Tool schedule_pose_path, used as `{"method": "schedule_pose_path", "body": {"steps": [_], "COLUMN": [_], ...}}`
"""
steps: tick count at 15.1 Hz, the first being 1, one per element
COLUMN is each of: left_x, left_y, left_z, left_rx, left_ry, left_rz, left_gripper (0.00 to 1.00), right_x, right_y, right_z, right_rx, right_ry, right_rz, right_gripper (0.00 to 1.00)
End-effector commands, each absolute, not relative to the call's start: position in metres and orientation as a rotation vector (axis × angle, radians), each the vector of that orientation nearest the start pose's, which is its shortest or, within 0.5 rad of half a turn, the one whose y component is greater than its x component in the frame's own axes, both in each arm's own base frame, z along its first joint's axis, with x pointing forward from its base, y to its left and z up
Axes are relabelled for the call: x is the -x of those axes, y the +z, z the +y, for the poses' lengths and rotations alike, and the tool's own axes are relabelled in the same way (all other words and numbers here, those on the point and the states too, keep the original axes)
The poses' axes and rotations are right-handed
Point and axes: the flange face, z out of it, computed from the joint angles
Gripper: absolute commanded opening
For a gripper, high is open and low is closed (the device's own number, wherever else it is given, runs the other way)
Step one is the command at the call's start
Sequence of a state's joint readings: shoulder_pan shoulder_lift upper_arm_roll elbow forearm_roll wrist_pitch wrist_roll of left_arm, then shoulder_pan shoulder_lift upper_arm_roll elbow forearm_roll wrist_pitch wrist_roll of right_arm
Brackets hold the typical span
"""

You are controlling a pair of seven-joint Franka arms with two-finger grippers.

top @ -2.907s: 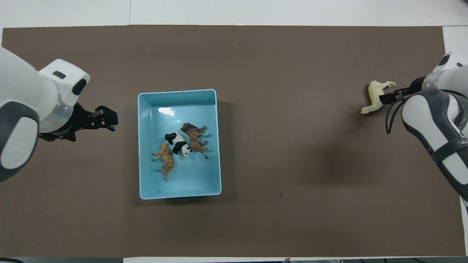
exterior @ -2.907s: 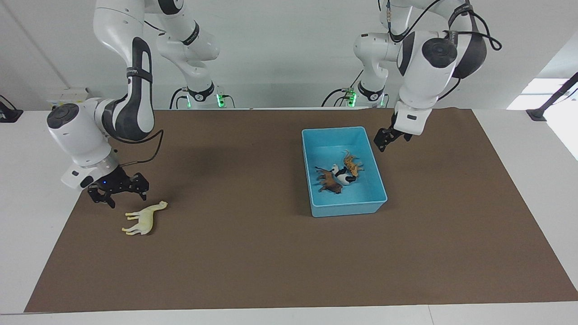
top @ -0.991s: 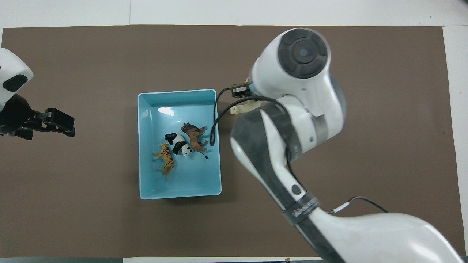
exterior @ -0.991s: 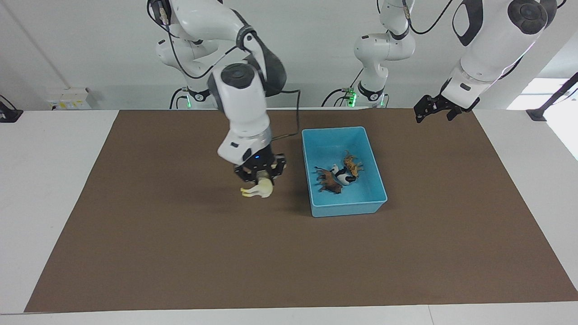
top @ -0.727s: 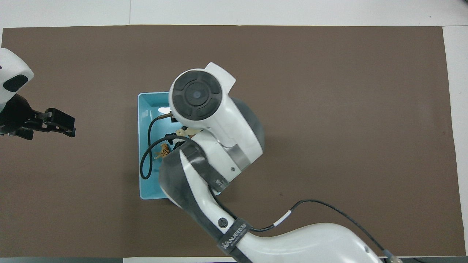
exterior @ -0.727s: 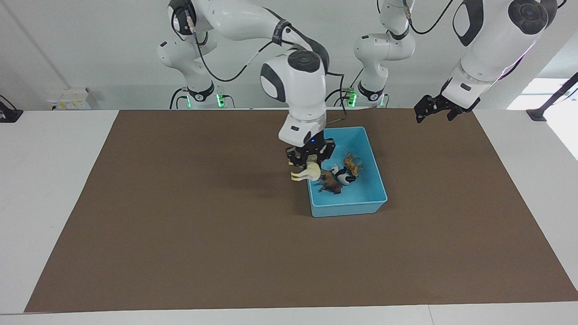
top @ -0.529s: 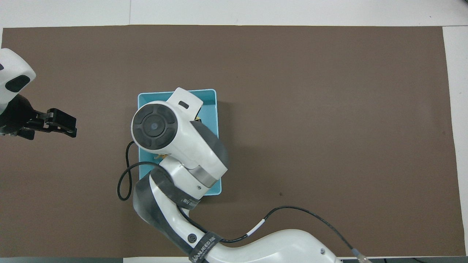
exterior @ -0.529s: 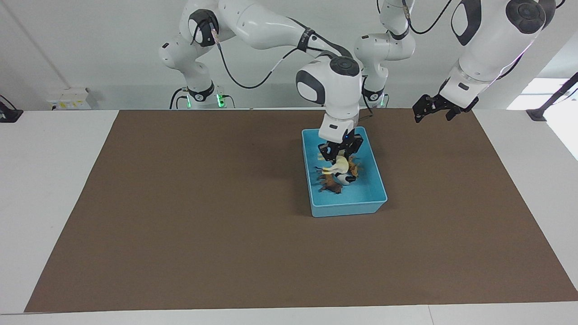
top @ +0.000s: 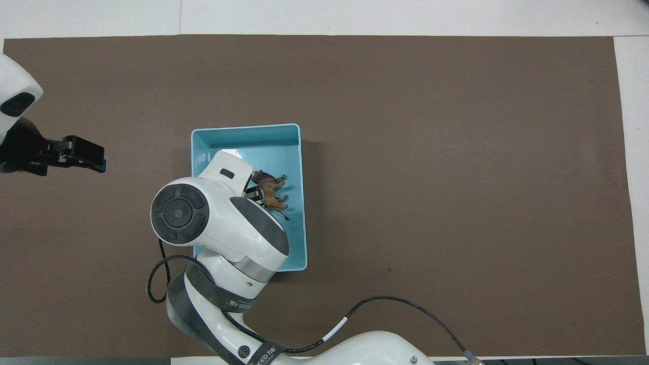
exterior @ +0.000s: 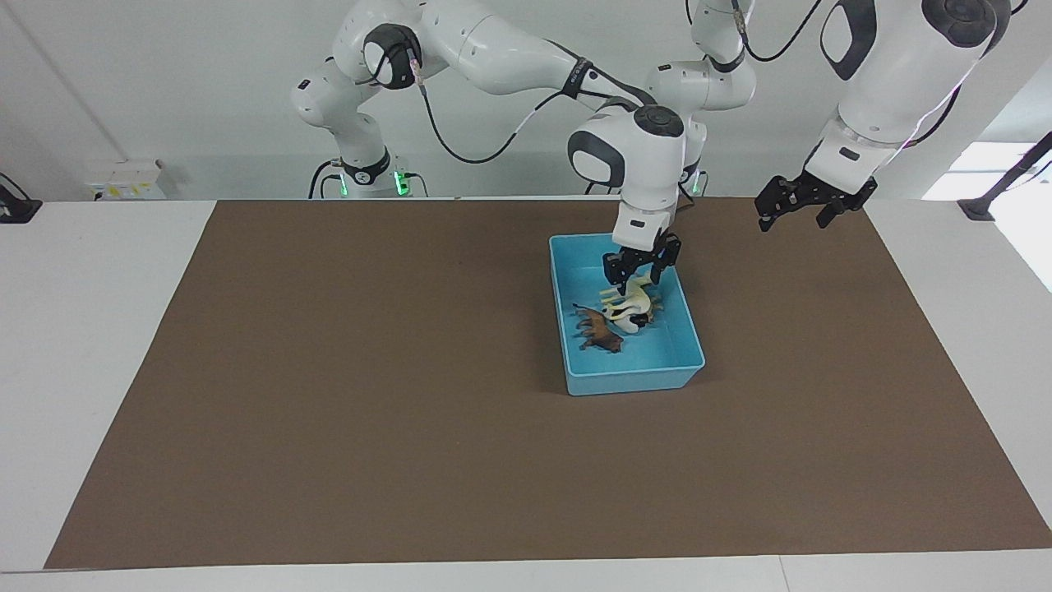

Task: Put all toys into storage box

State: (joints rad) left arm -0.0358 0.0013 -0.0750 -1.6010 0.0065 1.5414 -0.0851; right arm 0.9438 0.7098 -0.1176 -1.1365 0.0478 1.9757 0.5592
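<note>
The light blue storage box (exterior: 633,382) (top: 246,126) stands on the brown mat toward the left arm's end. My right gripper (exterior: 639,278) hangs open just over its inside, and the cream long-necked toy (exterior: 631,308) lies free below it, resting on the other toys. The dark brown toy (exterior: 600,330) (top: 271,190) lies beside it in the box. The panda (exterior: 633,326) peeks out from under the cream one, and the tiger is mostly covered. In the overhead view my right arm hides most of the box's contents. My left gripper (exterior: 809,205) (top: 83,154) waits open and empty, raised beside the box.
The brown mat (exterior: 411,411) covers most of the white table (exterior: 82,329). My right arm stretches from its base across the mat to the box. A black cable (top: 385,301) loops from that arm.
My right gripper carried the cream toy from over the mat to over the box, then opened. The toy now lies on the others. The left arm has drawn back from the box and risen a little.
</note>
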Motion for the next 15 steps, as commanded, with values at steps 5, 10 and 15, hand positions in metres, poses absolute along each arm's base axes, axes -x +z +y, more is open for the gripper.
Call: {"method": "schedule_pose_path", "body": {"steps": [5, 10, 15], "left_x": [-0.543, -0.541, -0.542], "left_y": [0.614, 0.615, 0.614], "left_z": [-0.068, -0.063, -0.057], "left_rx": [3.145, 3.144, 3.143], "left_ry": [0.027, 0.042, 0.044], "left_rz": [0.079, 0.055, 0.043], "left_gripper": [1.00, 1.00, 1.00], "right_x": [-0.553, -0.620, -0.638], "right_y": [0.526, 0.590, 0.602], "right_z": [0.464, 0.270, 0.060], "right_rx": [3.052, 3.062, 3.112], "right_ry": [-0.246, -0.264, -0.247], "right_rz": [-0.094, 0.172, -0.020], "right_gripper": [1.00, 1.00, 1.00]}}
